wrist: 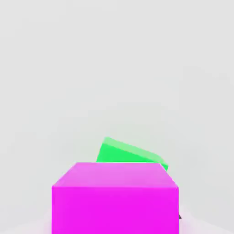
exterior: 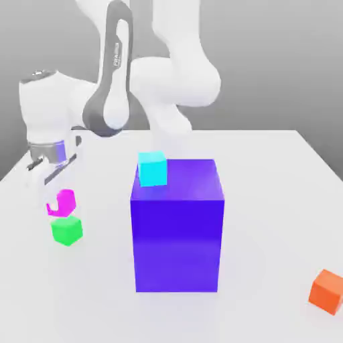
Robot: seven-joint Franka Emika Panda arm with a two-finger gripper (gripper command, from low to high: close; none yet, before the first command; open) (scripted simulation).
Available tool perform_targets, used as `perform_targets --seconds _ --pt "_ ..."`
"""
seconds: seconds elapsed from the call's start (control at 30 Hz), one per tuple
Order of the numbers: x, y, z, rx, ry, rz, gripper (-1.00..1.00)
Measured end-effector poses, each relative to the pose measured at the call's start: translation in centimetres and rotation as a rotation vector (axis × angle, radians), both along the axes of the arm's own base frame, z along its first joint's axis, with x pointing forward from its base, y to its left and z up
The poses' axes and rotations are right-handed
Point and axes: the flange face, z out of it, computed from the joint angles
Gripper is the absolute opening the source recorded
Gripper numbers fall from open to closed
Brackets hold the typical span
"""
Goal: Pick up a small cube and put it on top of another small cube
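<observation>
The small magenta-pink cube [exterior: 67, 200] hangs between the fingertips of my gripper [exterior: 55, 198], which is shut on it at the exterior view's left. One white finger covers part of its face. Just below it, the small green cube [exterior: 67, 230] rests on the white table [exterior: 268, 201]; the gap between the two cubes is tiny, and I cannot tell if they touch. In the hand view the magenta cube [wrist: 114, 199] looms close, and the green cube [wrist: 130, 153] shows beyond it, partly hidden behind its edge.
A big blue-purple block [exterior: 177, 228] stands mid-table, right of the cubes. A small cyan cube [exterior: 153, 168] sits on its top at the left edge. A small orange cube [exterior: 327, 291] lies at the front right. The arm's white links rise behind the block.
</observation>
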Motion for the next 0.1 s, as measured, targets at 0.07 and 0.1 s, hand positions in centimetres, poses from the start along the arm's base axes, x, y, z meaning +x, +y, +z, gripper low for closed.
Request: perform_targets --seconds 0.07,0.1 --pt "0.37 0.42 -0.65 -0.002 0.002 0.017 1.0" --pt "0.66 0.67 -0.65 -0.002 0.002 0.029 1.0"
